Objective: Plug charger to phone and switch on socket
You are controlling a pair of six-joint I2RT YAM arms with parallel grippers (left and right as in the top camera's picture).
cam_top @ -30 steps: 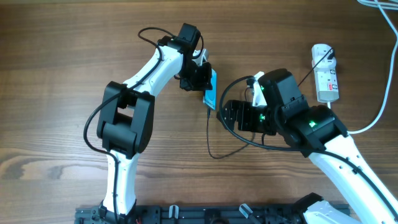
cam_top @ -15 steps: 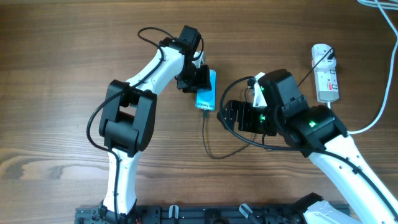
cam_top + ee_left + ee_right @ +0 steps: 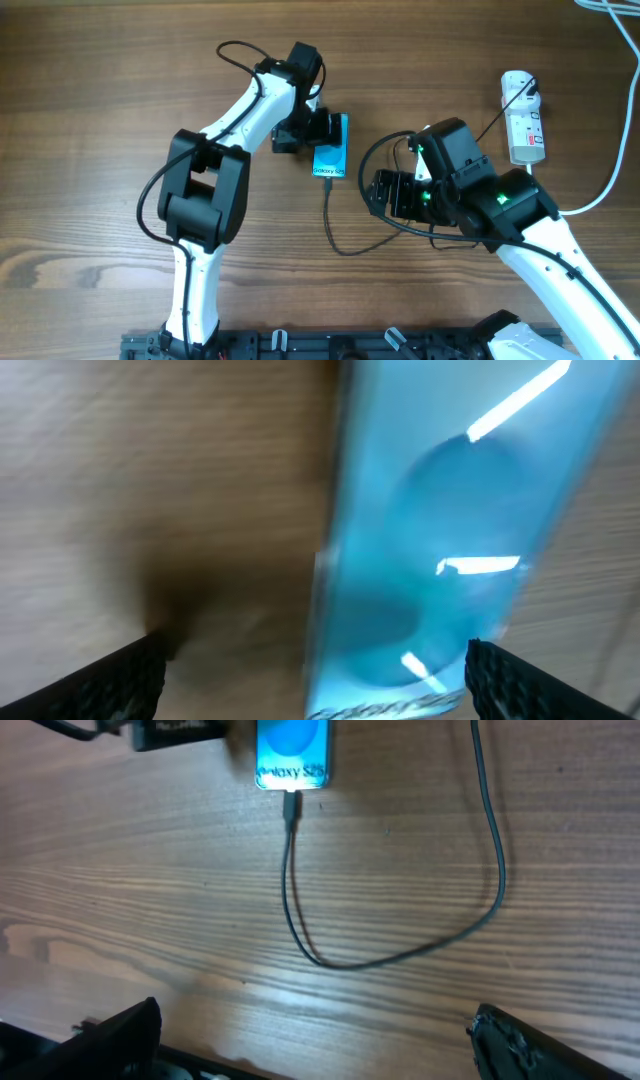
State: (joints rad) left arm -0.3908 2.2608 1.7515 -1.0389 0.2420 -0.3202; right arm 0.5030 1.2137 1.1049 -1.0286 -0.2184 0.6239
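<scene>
The phone [image 3: 331,158] lies flat on the table, turquoise screen up. In the right wrist view the charger's black plug tip [image 3: 291,808] sits in the bottom edge of the phone [image 3: 292,750]. The thin charger cable [image 3: 345,249] loops down and runs right towards the white socket [image 3: 524,128]. My left gripper [image 3: 316,134] hovers open over the phone's upper left. In its wrist view the blurred phone [image 3: 440,540] lies between the spread fingers [image 3: 100,680], and the left gripper [image 3: 320,690] touches nothing. My right gripper [image 3: 377,192] stands open to the right of the phone, and the right gripper [image 3: 315,1045] is empty.
A thick white lead [image 3: 612,185] runs from the socket along the table's right edge. The charger's black plug [image 3: 531,96] sits in the socket's upper end. Bare wood lies to the left and at the front. A black rail [image 3: 330,345] lines the near edge.
My left gripper has opened and let go of the phone, which went from tilted on its edge to lying flat. The right gripper has drawn back slightly to the right.
</scene>
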